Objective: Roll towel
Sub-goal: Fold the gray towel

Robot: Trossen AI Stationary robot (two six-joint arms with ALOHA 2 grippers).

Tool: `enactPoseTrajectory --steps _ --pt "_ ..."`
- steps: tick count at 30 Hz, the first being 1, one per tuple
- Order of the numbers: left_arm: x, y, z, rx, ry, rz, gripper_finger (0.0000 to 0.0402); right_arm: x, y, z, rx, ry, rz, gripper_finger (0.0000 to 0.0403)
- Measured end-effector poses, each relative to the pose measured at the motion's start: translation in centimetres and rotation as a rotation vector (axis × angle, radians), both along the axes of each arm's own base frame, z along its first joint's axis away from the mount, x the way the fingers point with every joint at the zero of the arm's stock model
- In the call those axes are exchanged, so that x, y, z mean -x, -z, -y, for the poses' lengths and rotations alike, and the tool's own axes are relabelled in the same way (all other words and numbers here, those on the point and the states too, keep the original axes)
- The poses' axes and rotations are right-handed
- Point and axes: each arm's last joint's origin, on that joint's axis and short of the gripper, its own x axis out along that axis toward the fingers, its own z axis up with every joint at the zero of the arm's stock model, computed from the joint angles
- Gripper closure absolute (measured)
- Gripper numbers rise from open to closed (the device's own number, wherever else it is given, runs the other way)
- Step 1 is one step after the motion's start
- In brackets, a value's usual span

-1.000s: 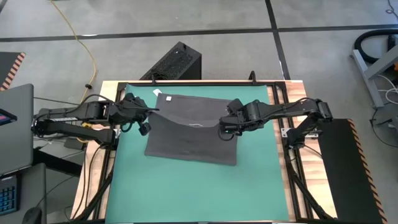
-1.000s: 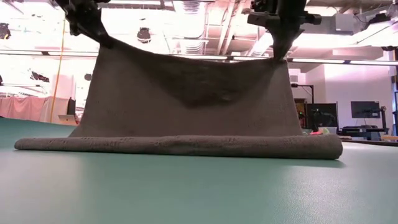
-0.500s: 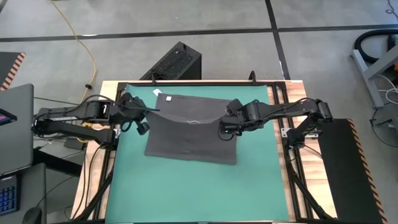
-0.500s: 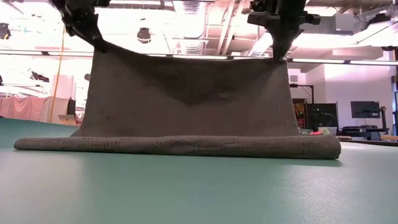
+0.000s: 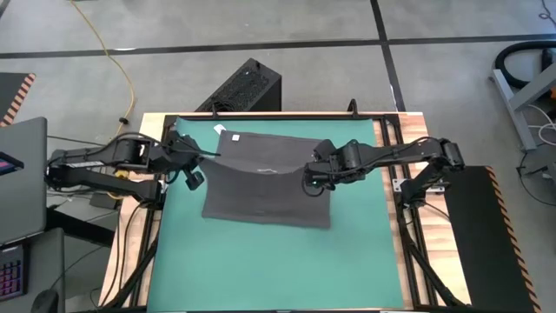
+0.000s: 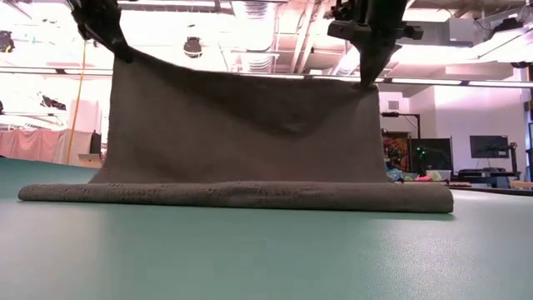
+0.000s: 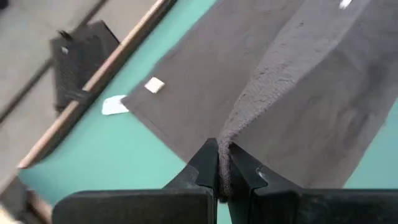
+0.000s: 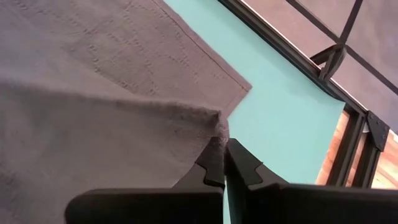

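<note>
The dark grey towel (image 5: 265, 187) lies on the green mat (image 5: 261, 269), its small white tag (image 5: 234, 136) at the far left corner. Its far part lies flat. Its near side rests on the mat as a thick rolled fold (image 6: 233, 196), from which a sheet rises to both grippers. My left gripper (image 5: 211, 159) is shut on the raised edge at the towel's left side. My right gripper (image 5: 308, 183) is shut on that edge near the right side. My left gripper pinches the left end of the towel's raised edge (image 7: 222, 155) between its two fingers, slanting down from the table's left. The cloth runs up into the fingers as a narrow ridge. The sheet hangs below the hold down to the fold on the mat. My right gripper pinches the right end of the raised edge (image 8: 217, 134) between its two fingers, slanting down from the table's right. That corner is lifted clear of the flat layer beneath (image 8: 186, 56). The sheet hangs from it to the rolled fold (image 6: 416, 198).
A white scrap (image 5: 220, 129) lies on the mat beside the towel's far left corner. A black box (image 5: 243, 87) stands beyond the far edge and a laptop (image 5: 22, 174) sits at the left. Bare mat spreads toward the near edge.
My left gripper has drawn back toward the table's left edge, keeping its hold. The raised edge between the two grippers, which sagged in the middle, now runs straighter and tauter. The rolled fold on the mat has stayed in place.
</note>
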Motion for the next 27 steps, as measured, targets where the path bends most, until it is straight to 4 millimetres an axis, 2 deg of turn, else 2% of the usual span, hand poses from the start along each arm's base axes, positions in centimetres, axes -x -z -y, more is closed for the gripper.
enactPoseTrajectory --steps 3,6,13,19,27 --pt "0.1 -1.0 -0.2 -0.071 -0.006 0.011 0.0401 0.1 0.0 0.3 0.001 0.008 -0.008 0.0392" --pt "0.0 -1.1 -0.5 -0.09 -0.003 0.013 0.0401 0.0 0.0 0.6 0.001 0.02 -0.005 0.0392" --pt "-1.1 0.6 -0.8 -0.077 0.022 0.007 0.0401 0.1 0.0 0.8 0.0 0.036 -0.005 0.0392" --pt "-2.5 2.3 -1.2 -0.085 0.048 -0.055 0.0401 1.0 0.1 0.8 -0.016 0.094 -0.058 0.0392" --pt "-3.0 2.5 -1.9 -0.109 0.042 -0.081 0.0401 1.0 0.1 0.6 -0.019 0.083 -0.061 0.0392"
